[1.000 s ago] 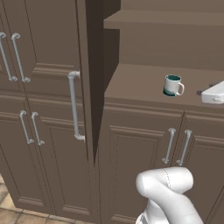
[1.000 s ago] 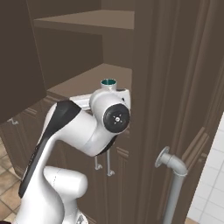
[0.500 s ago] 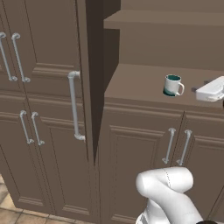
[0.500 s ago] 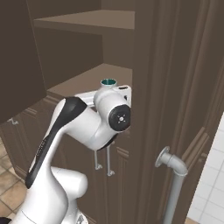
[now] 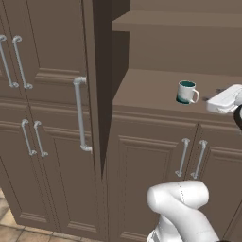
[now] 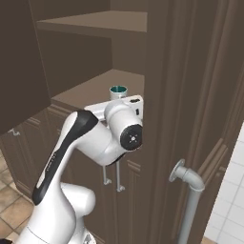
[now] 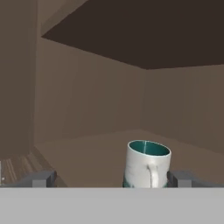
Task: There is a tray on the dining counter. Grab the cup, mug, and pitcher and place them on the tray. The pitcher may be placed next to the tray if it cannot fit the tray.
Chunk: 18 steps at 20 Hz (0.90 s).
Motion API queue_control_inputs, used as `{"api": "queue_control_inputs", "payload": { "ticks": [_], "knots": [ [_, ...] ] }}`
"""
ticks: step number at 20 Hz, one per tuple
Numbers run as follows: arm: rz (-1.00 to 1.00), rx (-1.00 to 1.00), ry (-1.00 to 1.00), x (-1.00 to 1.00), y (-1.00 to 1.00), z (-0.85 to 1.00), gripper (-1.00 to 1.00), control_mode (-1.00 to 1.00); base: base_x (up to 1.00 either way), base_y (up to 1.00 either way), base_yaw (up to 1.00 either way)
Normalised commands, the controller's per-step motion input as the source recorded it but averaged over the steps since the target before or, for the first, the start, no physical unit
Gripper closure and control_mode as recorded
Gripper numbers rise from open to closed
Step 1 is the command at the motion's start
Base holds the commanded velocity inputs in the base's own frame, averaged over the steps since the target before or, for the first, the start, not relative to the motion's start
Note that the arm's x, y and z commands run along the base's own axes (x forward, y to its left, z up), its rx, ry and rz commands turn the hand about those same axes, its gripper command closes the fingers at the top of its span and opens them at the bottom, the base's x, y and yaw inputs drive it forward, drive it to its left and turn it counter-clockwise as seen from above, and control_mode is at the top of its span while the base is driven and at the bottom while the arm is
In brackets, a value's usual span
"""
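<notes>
- The mug (image 5: 186,92) stands upright on the lower shelf (image 5: 156,87) of an open brown cabinet, roughly midway along it and nearer the front lip than the back wall.
- It is teal inside, with a white upper band; in the hand view its white loop handle faces the camera, at the front of the mug (image 7: 147,164).
- The gripper (image 7: 111,178) reaches into the cabinet at shelf height, its jaws spread wide and holding nothing.
- In the hand view one dark fingertip (image 7: 40,178) sits well left of the mug and the other just right of it, so the mug lies between them but closer to the right one; I cannot tell whether that tip touches it.
- From the left base view, the white hand (image 5: 226,99) enters from the mug's right, near it but apart.
- An upper shelf (image 5: 179,19) hangs above the mug.
- The cabinet door (image 5: 90,85) stands open left of the mug, edge on, with a long metal handle (image 5: 79,115).
</notes>
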Motion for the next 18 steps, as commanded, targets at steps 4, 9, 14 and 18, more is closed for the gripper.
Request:
{"api": "queue_control_inputs", "payload": {
  "ticks": [4, 9, 14, 18],
  "knots": [
    [0.0, 0.0, 0.0, 0.25, -0.01, -0.05, -1.0, -1.0, 0.0, 0.0, 0.0],
    [0.01, 0.01, 0.05, 0.25, -0.23, -0.07, -1.0, -1.0, 0.0, 0.0, 0.0],
    [0.02, 0.04, 0.18, 0.23, -0.23, -0.13, -1.0, -1.0, 0.0, 0.0, 0.0],
    [0.01, 0.0, 0.11, 0.27, -0.03, -0.12, -1.0, -1.0, 0.0, 0.0, 0.0]
  ]
}}
